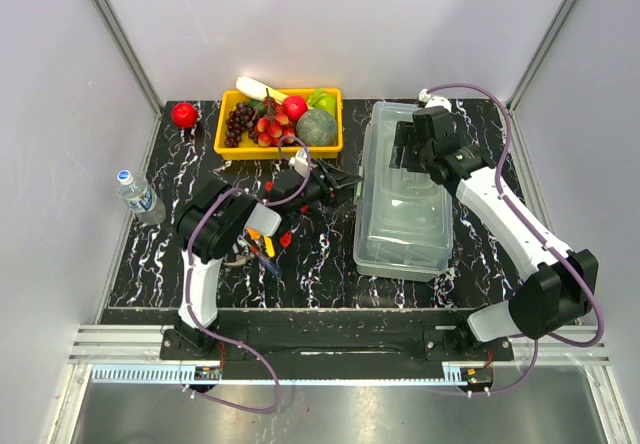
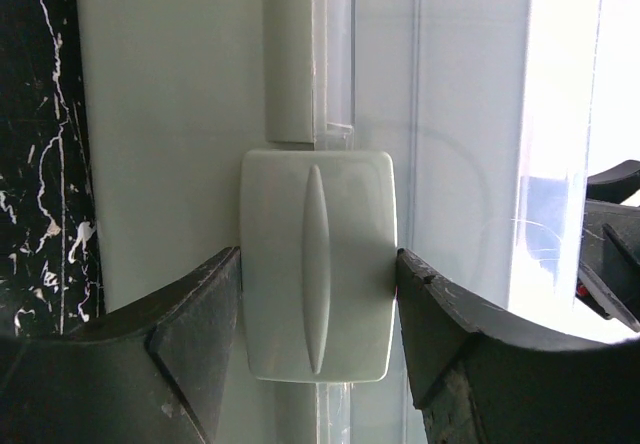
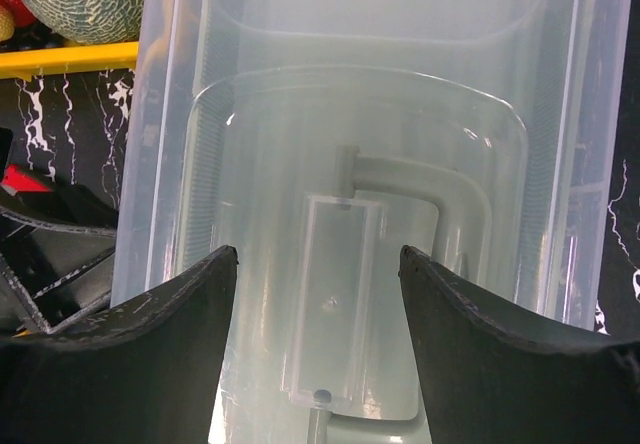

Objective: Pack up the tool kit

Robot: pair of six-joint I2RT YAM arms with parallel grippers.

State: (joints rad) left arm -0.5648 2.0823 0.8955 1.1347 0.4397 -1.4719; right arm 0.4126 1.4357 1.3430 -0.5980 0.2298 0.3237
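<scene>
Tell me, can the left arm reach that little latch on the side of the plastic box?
Yes, it seems so: the left end effector is at the side of the toolbox, and its fingers appear to pinch the latch from both sides.

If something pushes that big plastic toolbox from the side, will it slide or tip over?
The toolbox would probably slide rather than tip, since it sits low, long and wide. Its see-through plastic lid may flex a little under pressure. The smooth, rounded latch could slip out of a light pinch.
</scene>
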